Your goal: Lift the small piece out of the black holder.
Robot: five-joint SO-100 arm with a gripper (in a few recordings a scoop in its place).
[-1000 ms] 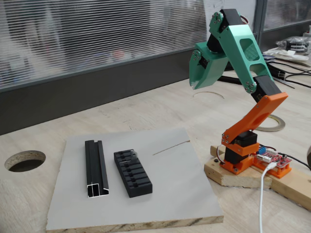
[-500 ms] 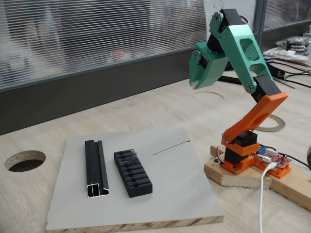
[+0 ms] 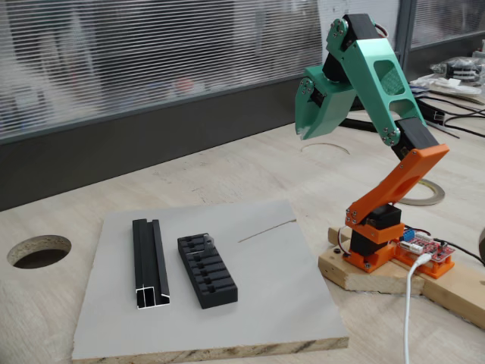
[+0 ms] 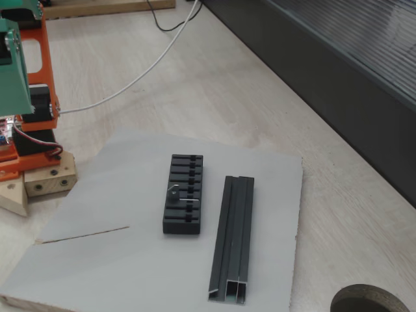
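In a fixed view we see our arm folded high above its orange base [image 3: 377, 241]. The orange lower link rises from the base toward the right, a black joint caps it, and the teal upper link [image 3: 375, 80] leans back up and left to the elbow. From there the teal hand [image 3: 305, 129] hangs down, well clear of the surface, its fingers drawn together at the tips and holding nothing.

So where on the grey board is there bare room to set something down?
Grey board: bare between the slotted black block and the arm's orange base, and along its near edge. Crowded at left, where the block and black channel rail lie close.
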